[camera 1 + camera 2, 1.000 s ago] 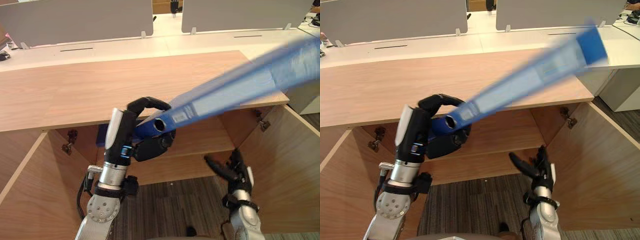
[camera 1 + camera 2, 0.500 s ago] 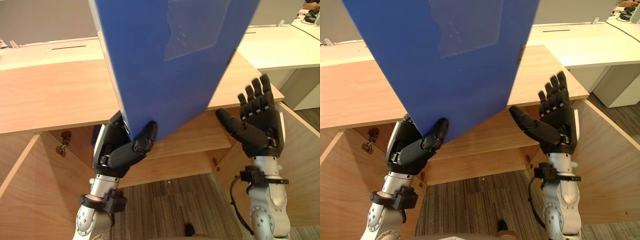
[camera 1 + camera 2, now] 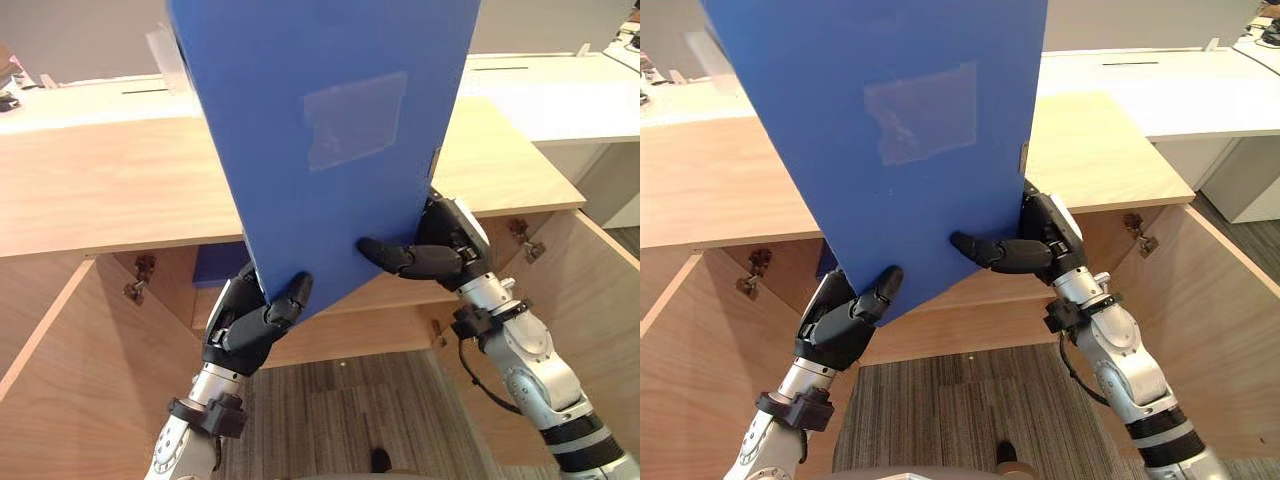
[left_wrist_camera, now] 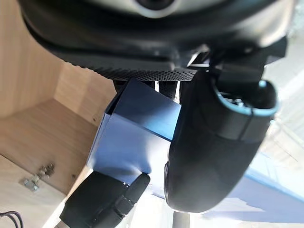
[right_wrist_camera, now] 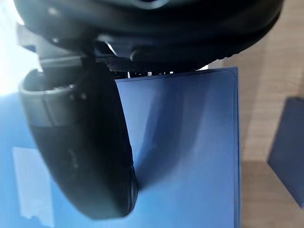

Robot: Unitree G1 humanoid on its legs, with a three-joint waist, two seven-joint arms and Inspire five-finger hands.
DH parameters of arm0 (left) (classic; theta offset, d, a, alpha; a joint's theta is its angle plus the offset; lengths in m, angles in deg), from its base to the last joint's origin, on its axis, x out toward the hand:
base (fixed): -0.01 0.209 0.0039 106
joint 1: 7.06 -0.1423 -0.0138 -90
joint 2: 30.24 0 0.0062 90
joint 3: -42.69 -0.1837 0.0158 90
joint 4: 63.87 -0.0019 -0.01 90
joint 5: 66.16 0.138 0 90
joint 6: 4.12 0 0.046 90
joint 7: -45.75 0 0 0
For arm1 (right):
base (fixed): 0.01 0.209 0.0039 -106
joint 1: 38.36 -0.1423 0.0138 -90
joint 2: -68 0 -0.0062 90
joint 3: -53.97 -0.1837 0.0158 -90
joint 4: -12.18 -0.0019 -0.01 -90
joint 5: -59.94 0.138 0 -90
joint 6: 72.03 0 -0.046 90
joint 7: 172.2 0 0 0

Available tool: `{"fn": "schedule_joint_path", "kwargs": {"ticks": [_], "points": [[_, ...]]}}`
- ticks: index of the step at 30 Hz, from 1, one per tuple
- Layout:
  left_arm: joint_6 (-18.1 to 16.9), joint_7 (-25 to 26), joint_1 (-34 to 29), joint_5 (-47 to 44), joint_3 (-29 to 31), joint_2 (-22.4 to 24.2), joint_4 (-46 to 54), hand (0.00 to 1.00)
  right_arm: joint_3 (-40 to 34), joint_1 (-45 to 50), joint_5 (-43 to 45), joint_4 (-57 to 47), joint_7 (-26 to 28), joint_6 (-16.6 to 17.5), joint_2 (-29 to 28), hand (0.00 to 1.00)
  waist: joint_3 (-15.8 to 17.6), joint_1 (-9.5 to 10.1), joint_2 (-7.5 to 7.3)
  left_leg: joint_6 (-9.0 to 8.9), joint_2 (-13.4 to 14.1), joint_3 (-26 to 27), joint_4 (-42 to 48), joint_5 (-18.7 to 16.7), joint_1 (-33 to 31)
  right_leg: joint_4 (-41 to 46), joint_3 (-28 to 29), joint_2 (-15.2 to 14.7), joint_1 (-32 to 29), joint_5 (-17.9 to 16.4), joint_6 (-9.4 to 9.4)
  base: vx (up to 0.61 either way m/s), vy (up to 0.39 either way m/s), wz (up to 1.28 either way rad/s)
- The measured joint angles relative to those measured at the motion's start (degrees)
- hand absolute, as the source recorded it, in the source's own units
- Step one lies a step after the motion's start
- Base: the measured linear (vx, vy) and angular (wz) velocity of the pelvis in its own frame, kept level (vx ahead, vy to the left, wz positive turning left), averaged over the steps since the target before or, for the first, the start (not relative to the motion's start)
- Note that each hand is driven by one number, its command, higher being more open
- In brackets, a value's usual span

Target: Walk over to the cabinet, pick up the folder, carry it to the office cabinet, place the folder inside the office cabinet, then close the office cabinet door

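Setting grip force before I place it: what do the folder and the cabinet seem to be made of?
The folder looks like stiff blue plastic, smooth with a slight sheen; it stands flat though held only at its lower edge. Coated board is possible. The cabinet shows light wood grain, matte and uniform, probably laminated board rather than solid wood.

At your 12 o'clock stands a wooden cabinet, with its left door swung open toward 9 and its right door toward 3. Behind it, from 11 to 1, you have white desks backed by grey partition screens. Striped grey-brown carpet lies at 6 o'clock. Light falls evenly.
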Motion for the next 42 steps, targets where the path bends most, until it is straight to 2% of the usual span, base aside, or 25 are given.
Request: {"fn": "schedule_joint_path", "kwargs": {"ticks": [3,6,7,11,13,17,19,23,26,31,34,38,39,42], "points": [[-0.7,0.1,-0.2,0.0,0.4,-0.9,0.0,0.00,-0.1,-0.6,2.1,0.0,1.3,0.0,0.3,0.00,0.0,0.45,0.00,0.05,0.0,-0.9,0.0,0.0,0.0,0.0,-0.9,-0.1,0.5,0.0,0.00,-0.03,-0.032,0.17],[-0.6,0.1,-0.2,1.3,1.8,1.2,0.0,0.00,-2.1,-1.1,1.2,-1.3,2.8,-0.3,-5.4,0.00,0.0,0.80,0.01,0.14,-0.1,-1.4,0.0,0.1,-0.2,0.0,-1.4,-0.2,0.6,0.0,-0.01,-0.03,-0.023,0.10],[-0.8,-0.5,0.0,3.4,3.3,3.0,0.0,1.00,-3.3,-1.1,-0.9,-1.4,3.1,-0.4,-8.6,0.00,0.0,1.08,0.02,0.17,-0.1,-1.6,0.0,0.1,-0.3,0.0,-1.5,-0.2,0.6,0.0,-0.01,-0.03,-0.025,0.08],[-1.1,-0.9,1.1,8.7,7.9,10.2,0.3,1.00,-6.2,0.7,-4.7,-3.9,3.0,-0.6,-18.5,0.00,0.0,1.82,0.05,0.30,-0.2,-2.9,0.0,0.4,-0.9,0.0,-2.6,-0.4,0.6,0.0,-0.01,-0.03,-0.029,0.16],[-1.2,1.0,1.2,13.0,11.9,15.7,0.1,1.00,-6.5,2.0,-5.9,-7.0,2.3,-0.5,-24.4,0.00,0.0,1.99,0.05,0.31,-0.1,-3.5,0.0,0.4,-0.8,0.0,-3.0,-0.4,1.0,0.0,-0.02,-0.03,-0.029,0.15],[-2.1,5.7,1.3,18.9,18.7,19.0,-3.9,1.00,-9.8,2.0,-6.9,-9.2,0.7,0.7,-28.5,0.00,-0.1,2.11,0.06,0.39,-0.3,-4.3,0.0,0.5,-0.7,0.0,-3.3,-0.6,1.6,0.0,-0.03,-0.04,-0.015,0.12],[-2.2,9.3,1.2,21.2,24.5,21.2,-9.4,1.00,-12.7,2.0,-7.3,-10.3,-0.4,2.0,-29.9,0.00,-0.1,2.10,0.05,0.41,-0.4,-4.4,-0.1,0.5,-0.7,0.0,-3.5,-0.7,1.6,0.0,-0.04,-0.03,-0.014,0.02],[-2.2,13.4,0.2,22.9,29.6,23.2,-16.9,1.00,-16.7,2.1,-8.6,-10.7,-2.5,3.3,-30.3,0.00,-0.1,2.12,0.05,0.49,-0.5,-4.8,-0.3,0.6,-0.8,0.0,-4.0,-0.8,1.6,0.0,-0.07,-0.03,-0.022,0.04],[-2.1,13.6,-0.1,25.0,30.0,23.3,-20.5,1.00,-17.6,2.4,-9.4,-10.7,-3.2,3.3,-30.3,0.00,-0.1,2.11,0.06,0.52,-0.5,-5.0,-0.4,0.7,-0.9,0.0,-4.2,-0.8,1.6,-0.1,-0.10,-0.03,-0.024,0.04],[-1.4,13.0,1.8,31.1,30.1,23.0,-37.0,1.00,-15.6,3.5,-11.6,-10.7,-3.2,3.3,-30.2,0.00,-0.2,1.89,0.06,0.52,-0.6,-5.1,-0.5,0.7,-1.1,-0.2,-4.3,-0.8,1.4,-0.1,-0.10,-0.03,-0.026,0.01],[0.6,13.1,4.0,35.3,30.6,22.6,-52.2,1.00,-11.0,4.6,-14.0,-10.7,-3.2,3.3,-28.7,0.00,-0.2,1.83,0.00,0.52,-0.6,-4.9,-0.5,0.7,-1.7,-0.3,-4.2,-0.8,0.8,-0.1,-0.10,-0.03,-0.023,-0.03],[2.2,14.0,6.0,37.5,32.3,22.1,-65.2,1.00,-2.3,5.7,-17.3,-8.8,-2.6,3.4,-25.7,0.00,0.1,1.79,-0.47,0.38,-0.4,-4.8,1.0,0.4,-4.2,0.2,-4.2,-0.9,-1.4,-0.1,-0.10,-0.05,-0.032,-0.02],[2.3,14.3,7.4,37.5,32.5,21.6,-68.0,1.00,0.7,5.0,-18.8,-6.8,-2.1,3.5,-24.5,0.00,1.5,1.99,-0.76,0.31,0.0,-5.2,3.7,-0.1,-6.5,1.8,-4.1,-0.9,-3.1,-0.4,-0.36,-0.11,-0.033,0.04],[2.3,14.7,12.2,37.5,31.0,19.2,-73.0,1.00,7.5,-0.4,-24.1,1.3,-2.0,3.3,-22.2,0.00,6.8,2.13,-1.14,0.47,1.2,-6.9,13.5,-2.9,-14.6,12.4,-4.3,-1.2,-11.4,-4.7,-0.59,-0.21,-0.038,0.11]]}}
